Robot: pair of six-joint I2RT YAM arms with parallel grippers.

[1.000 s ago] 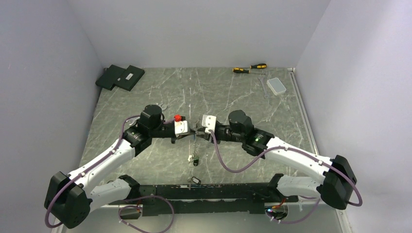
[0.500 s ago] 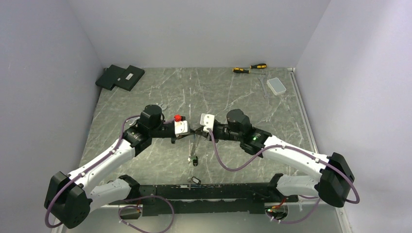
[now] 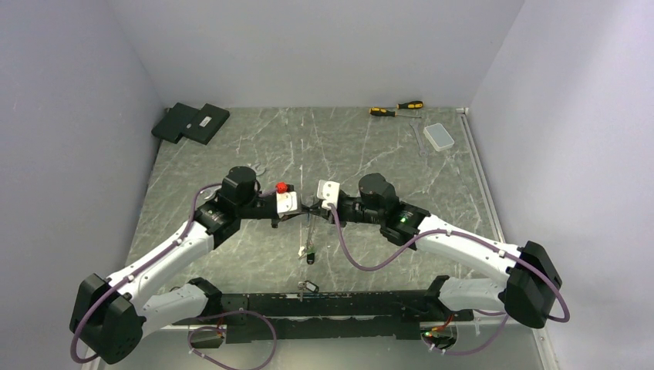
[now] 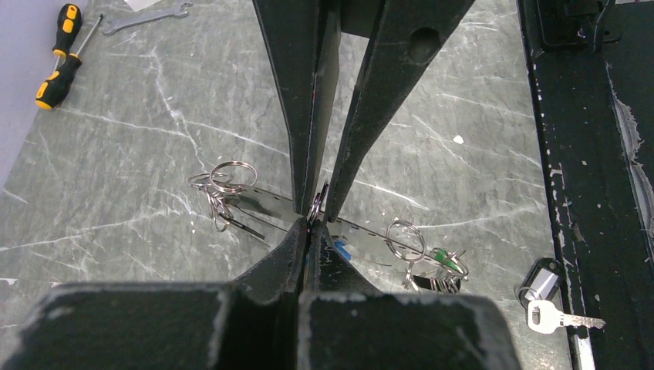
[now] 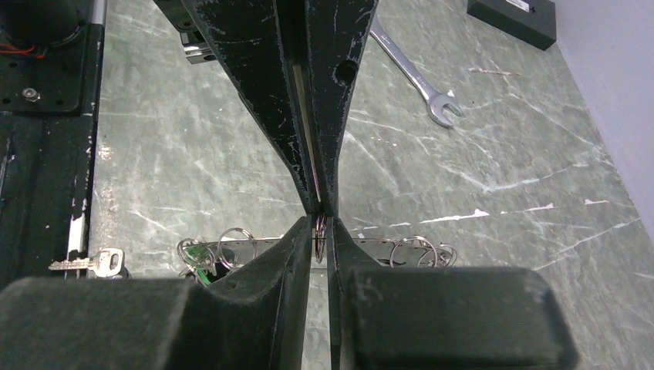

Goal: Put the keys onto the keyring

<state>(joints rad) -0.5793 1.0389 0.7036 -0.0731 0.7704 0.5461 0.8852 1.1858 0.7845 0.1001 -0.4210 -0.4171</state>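
Lit brightly and evenly from overhead, leaving only faint, soft-edged shadows on the surface (image 3: 254, 146) and a pale sheen along its marbled veins. Sharp from near to far in the overhead view, the side walls a flat, washed-out lilac. Crisp on the stone in both wrist views, yet dark and blurred on the left tool (image 4: 311, 225) and right tool (image 5: 318, 223) nearest each lens.
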